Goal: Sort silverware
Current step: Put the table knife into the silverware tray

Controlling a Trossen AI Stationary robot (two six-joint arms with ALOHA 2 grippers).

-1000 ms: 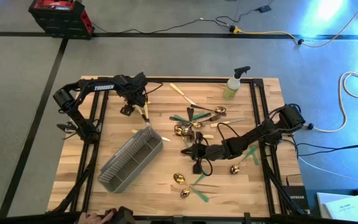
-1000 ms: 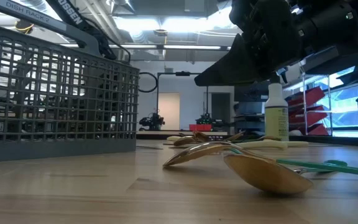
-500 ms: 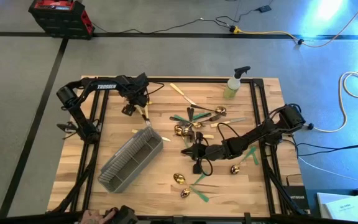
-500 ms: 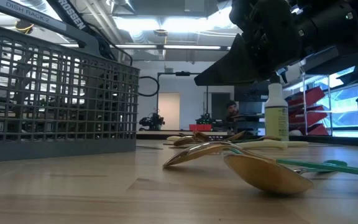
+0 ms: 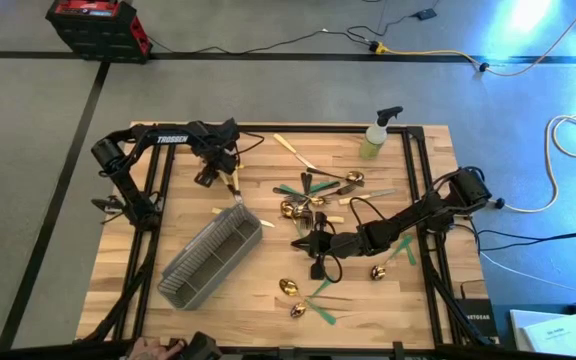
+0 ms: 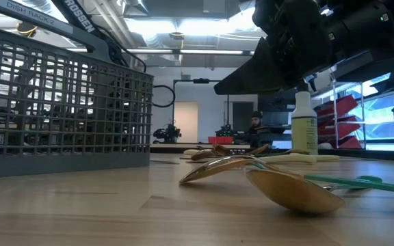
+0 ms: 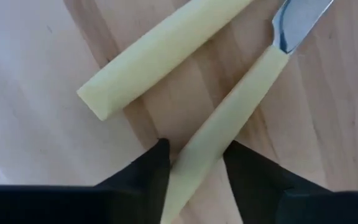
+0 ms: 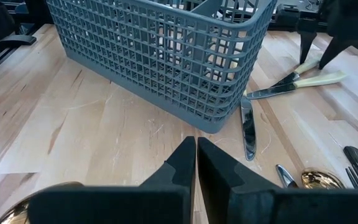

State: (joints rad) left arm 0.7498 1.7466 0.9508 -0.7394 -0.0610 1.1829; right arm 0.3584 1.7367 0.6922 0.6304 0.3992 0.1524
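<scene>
Now, left claw (image 7: 194, 149) down at the desk (image 5: 168, 220) just past the caddy's (image 5: 213, 255) far end, jaws parted on either side of a cream-handled knife (image 7: 229, 112). No firm pinch evident yet. Handle slanted across the gap rather than square to it, so best closed slowly and evenly, letting the handle turn into line instead of squirting out. Worth watching: a second cream handle (image 7: 160, 56) just beside the first, on the side away from the caddy, close enough to be dragged or nipped along. Lift straight up before any swing toward the caddy, blade hanging clear of the mesh rim.

Right claw (image 8: 196, 155) closed and empty, low over bare wood off the caddy's other long side, pointed at the mesh wall. Probably waiting.

Most of the other silverware (image 5: 318, 195) scattered around the right claw, some beyond it toward the spray bottle (image 5: 376, 140), a few spoons near the desk's front.

Open room: short clear path from knife to caddy. Less slack outward, with the desk frame edge near the left arm.
</scene>
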